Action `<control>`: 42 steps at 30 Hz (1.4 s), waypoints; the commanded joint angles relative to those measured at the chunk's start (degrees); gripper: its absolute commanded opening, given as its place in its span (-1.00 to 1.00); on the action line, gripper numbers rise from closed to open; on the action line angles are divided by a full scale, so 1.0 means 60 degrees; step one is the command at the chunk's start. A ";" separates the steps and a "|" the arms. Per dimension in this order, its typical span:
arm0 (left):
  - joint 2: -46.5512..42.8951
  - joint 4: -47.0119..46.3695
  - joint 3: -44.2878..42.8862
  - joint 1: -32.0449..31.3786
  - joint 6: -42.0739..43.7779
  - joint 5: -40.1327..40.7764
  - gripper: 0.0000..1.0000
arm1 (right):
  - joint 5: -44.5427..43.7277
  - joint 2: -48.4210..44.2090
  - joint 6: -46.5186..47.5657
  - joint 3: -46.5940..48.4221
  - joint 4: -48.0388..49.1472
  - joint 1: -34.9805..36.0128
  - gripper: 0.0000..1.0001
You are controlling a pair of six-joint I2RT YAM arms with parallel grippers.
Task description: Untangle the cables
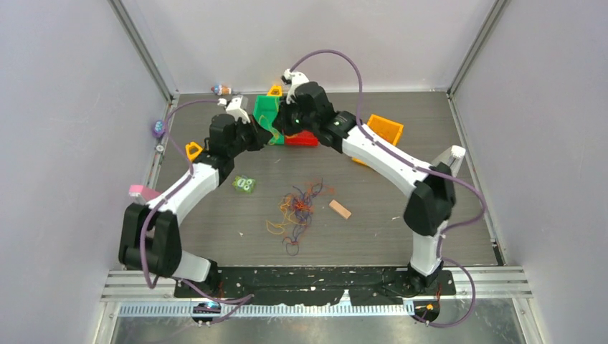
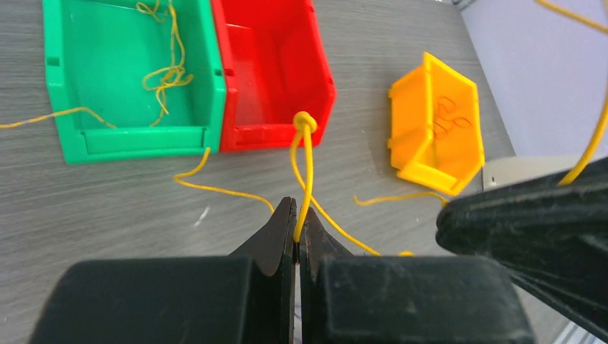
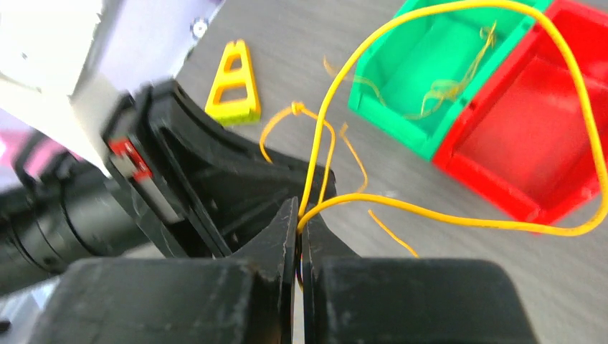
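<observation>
Top external view places the tangle of cables (image 1: 298, 208) at the centre of the table (image 1: 430, 236), unsorted; left gripper (image 2: 296, 235) and right gripper (image 3: 299, 229) both clamp a knotted yellow cable (image 2: 309, 168) beside the green bin (image 2: 136, 140), which holds a few yellow strands (image 2: 171, 75), so most untangling is judged outstanding

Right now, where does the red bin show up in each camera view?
Top external: red bin at far centre, partly hidden.
Left wrist: red bin at top centre.
Right wrist: red bin at the right edge, cut off by the frame.
Shared landmark: the green bin, against its left side in every view.
</observation>
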State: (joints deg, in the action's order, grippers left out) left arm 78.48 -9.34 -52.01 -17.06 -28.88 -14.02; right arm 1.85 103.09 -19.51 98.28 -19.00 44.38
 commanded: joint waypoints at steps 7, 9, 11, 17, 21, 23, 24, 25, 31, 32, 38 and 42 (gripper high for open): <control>0.4135 0.0461 -0.4303 0.0915 -0.0297 -0.0246 -1.00 | 0.0902 0.4320 -0.0887 0.5556 0.1414 -0.1091 -0.89; 0.4782 0.0780 -0.5146 0.1050 -0.0347 -0.0337 -1.00 | 0.1171 0.5025 -0.1241 0.6042 0.2046 -0.1244 -0.89; 0.5370 0.1262 -0.5996 0.1157 -0.0346 -0.0435 -1.00 | 0.1270 0.5584 -0.1582 0.6262 0.2831 -0.1356 -0.89; 0.5874 0.3077 -0.7218 0.1320 -0.0070 -0.0126 -0.04 | 0.1075 0.6868 -0.2529 0.6991 0.3914 -0.1555 -0.08; 0.5247 0.3752 -0.6951 0.1320 0.0394 0.0434 0.06 | 0.1126 0.6890 -0.2577 0.6812 0.3898 -0.1572 0.59; 0.4859 0.4008 -0.6812 0.1327 0.0600 0.0588 0.09 | 0.1124 0.6603 -0.2508 0.6428 0.3923 -0.1570 0.62; 0.4675 0.4054 -0.6676 0.1344 0.0669 0.0650 0.10 | 0.1163 0.6390 -0.2463 0.6289 0.3895 -0.1576 0.64; 0.4477 0.4037 -0.6492 0.1380 0.0685 0.0689 0.13 | 0.1189 0.6272 -0.2374 0.6027 0.3839 -0.1576 0.65; 0.3546 0.3622 -0.5342 0.1845 0.0407 0.0375 0.32 | 0.1878 0.4966 -0.1983 0.4912 0.3108 -0.1673 0.79; 0.3469 0.3626 -0.5185 0.1891 0.0445 0.0317 0.34 | 0.1986 0.4798 -0.1922 0.4639 0.2933 -0.1715 0.80; 0.3035 0.4019 -0.4617 0.1910 0.0850 0.0185 0.54 | 0.2532 0.1615 -0.0946 0.0826 0.3100 -0.2395 0.85; 0.2866 0.3643 -0.4098 0.1917 0.0770 0.0450 0.69 | 0.2647 -0.0515 -0.0531 -0.1738 0.3246 -0.3129 0.86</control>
State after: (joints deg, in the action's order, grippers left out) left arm 98.59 14.11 -79.07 -5.52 -25.06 -11.62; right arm 15.81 112.60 -27.16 98.41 -2.59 29.85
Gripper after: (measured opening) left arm 0.814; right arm 0.927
